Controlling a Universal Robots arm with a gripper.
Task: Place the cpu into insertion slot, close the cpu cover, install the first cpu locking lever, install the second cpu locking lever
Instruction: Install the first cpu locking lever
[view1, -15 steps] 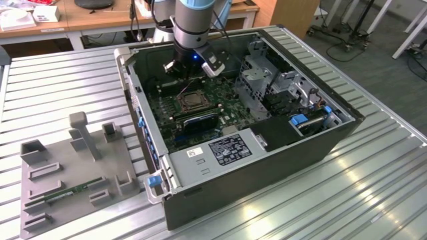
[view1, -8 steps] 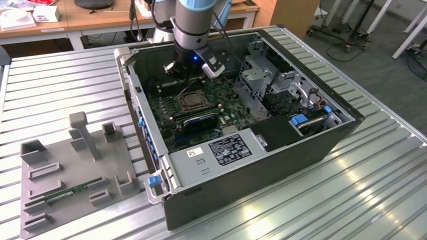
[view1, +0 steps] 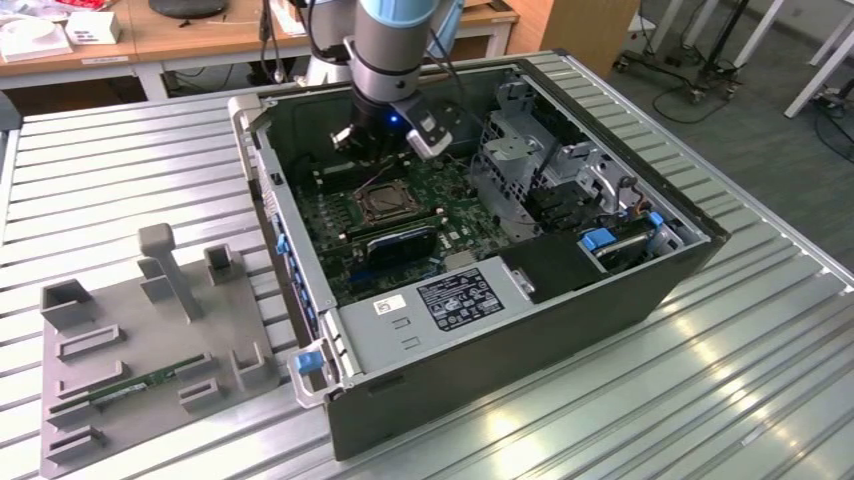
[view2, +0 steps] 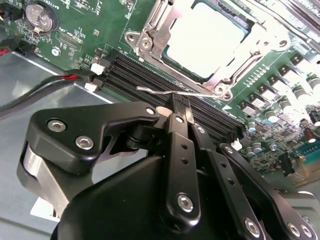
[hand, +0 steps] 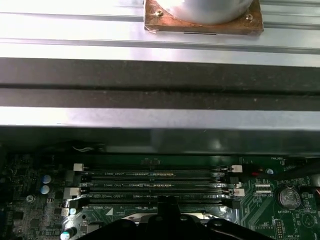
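The cpu (view2: 207, 37) lies flat in the insertion slot (view1: 380, 203), its pale face up. The cpu cover (view2: 159, 20), a silvery frame, lies down around it. A thin metal locking lever (view2: 200, 93) runs along the socket's edge beside the black memory slots. My gripper (view2: 177, 106) is shut, and its black tips meet right at this lever, touching it or nearly so. In the exterior view the gripper (view1: 380, 150) hangs inside the open computer case (view1: 667, 270), just behind the socket. The first wrist view has the gripper tip (hand: 167, 204) low over the board.
Black memory slots (hand: 155, 185) lie beside the socket. A coin battery (view2: 39, 17) and red-black cables (view2: 45, 87) are close by. The case wall (hand: 160, 90) rises just behind. A drive cage (view1: 534, 160) and a power supply (view1: 441, 300) crowd the case. A grey fixture tray (view1: 134, 340) stands on the exterior view's left.
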